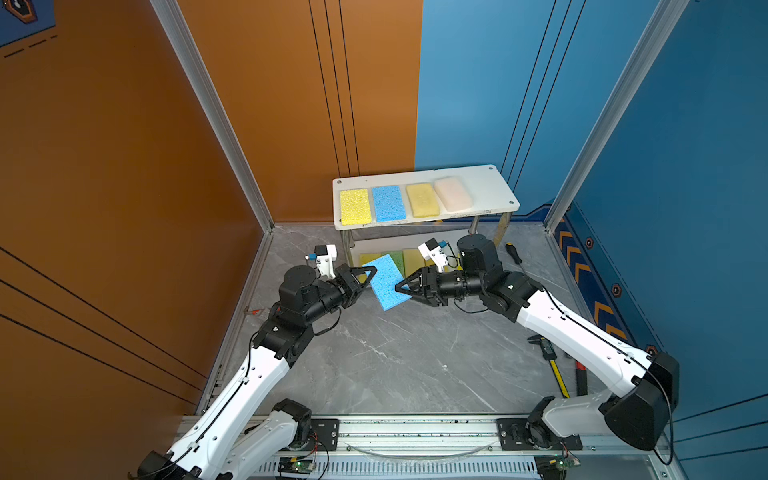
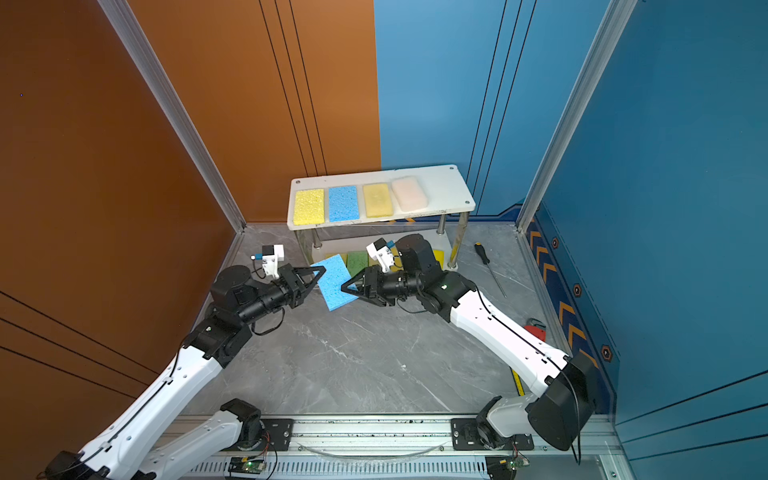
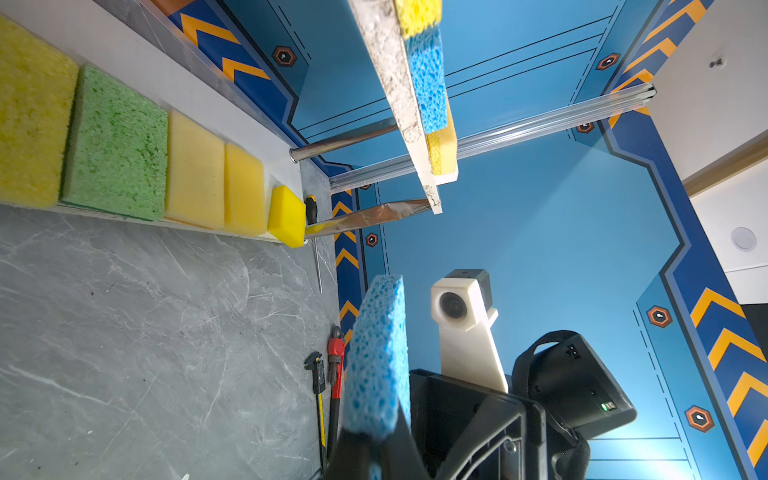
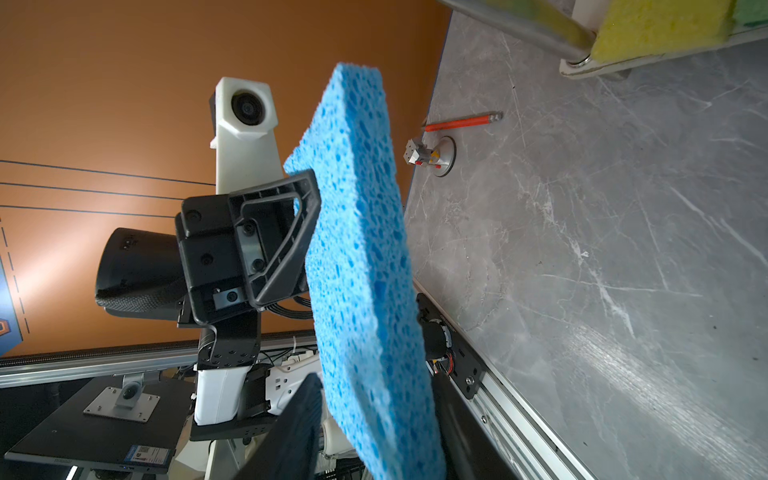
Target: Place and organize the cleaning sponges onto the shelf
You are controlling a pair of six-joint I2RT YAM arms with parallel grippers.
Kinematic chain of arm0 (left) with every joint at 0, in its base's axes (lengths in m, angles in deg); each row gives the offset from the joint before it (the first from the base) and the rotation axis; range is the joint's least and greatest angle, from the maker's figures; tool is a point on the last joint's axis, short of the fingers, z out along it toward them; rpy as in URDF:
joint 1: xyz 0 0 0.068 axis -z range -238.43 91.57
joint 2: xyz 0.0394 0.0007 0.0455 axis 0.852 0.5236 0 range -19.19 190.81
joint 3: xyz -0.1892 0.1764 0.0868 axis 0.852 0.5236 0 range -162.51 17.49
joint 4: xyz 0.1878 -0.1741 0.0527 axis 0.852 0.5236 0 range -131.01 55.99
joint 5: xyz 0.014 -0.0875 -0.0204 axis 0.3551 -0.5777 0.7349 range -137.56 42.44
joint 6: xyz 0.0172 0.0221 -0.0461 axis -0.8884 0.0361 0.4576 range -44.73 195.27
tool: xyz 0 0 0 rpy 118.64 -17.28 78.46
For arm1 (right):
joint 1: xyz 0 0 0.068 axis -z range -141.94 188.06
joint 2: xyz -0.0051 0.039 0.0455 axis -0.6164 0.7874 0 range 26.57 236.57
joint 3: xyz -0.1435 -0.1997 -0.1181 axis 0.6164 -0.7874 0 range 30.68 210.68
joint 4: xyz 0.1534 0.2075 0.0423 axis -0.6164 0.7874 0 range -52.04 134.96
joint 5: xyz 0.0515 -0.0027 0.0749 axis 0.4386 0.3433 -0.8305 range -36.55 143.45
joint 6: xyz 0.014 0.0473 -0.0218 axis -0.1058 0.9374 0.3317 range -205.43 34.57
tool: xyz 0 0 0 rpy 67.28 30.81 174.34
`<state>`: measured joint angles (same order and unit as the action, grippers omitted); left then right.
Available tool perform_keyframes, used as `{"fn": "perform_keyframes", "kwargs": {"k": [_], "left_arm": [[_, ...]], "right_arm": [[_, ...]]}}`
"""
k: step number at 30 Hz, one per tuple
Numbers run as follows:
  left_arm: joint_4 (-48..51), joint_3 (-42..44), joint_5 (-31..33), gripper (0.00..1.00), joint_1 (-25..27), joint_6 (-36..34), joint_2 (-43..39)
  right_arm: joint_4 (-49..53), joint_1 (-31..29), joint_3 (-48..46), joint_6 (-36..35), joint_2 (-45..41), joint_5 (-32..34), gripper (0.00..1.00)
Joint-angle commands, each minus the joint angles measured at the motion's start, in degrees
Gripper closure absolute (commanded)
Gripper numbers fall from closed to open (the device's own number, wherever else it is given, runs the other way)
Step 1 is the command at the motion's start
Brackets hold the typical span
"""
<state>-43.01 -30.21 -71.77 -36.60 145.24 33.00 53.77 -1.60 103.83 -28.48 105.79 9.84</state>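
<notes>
The held sponge, blue and porous, is seen in the air above the counter, tilted, just in front of the left part of the shelf. One long edge is pinched by the left claw, whose jaws are pressed tight into the foam. The opposite long edge is straddled by the right claw, with one jaw on each face; whether the foam is squeezed there cannot be told. In the right wrist view the held sponge is shown with the left claw biting into its edge. On the shelf's top board four sponges are laid flat in a row, side by side: a yellow sponge, a blue sponge, a pale yellow sponge and a pinkish sponge. On the lower board five more are lined up edge to edge: a yellow pad, a green pad, a tan pad, a deeper yellow pad and a bright yellow block at the end, beside a chrome post. A screwdriver is found on the counter just right of the shelf. A caliper and a red wrench are laid near the right wall.
</notes>
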Motion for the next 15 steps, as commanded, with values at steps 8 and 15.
{"fn": "perform_keyframes", "kwargs": {"k": [8, 15], "left_arm": [[-1.28, -1.17, 1.05, 1.00, 0.75, -0.66, 0.21], [-0.33, -1.92, 1.21, 0.45, 0.90, -1.15, 0.89]], "right_arm": [[-0.43, 0.60, -1.07, 0.38, -3.13, 0.63, 0.80], [9.23, 3.28, 5.09, -7.08, -5.61, 5.13, 0.85]]}}
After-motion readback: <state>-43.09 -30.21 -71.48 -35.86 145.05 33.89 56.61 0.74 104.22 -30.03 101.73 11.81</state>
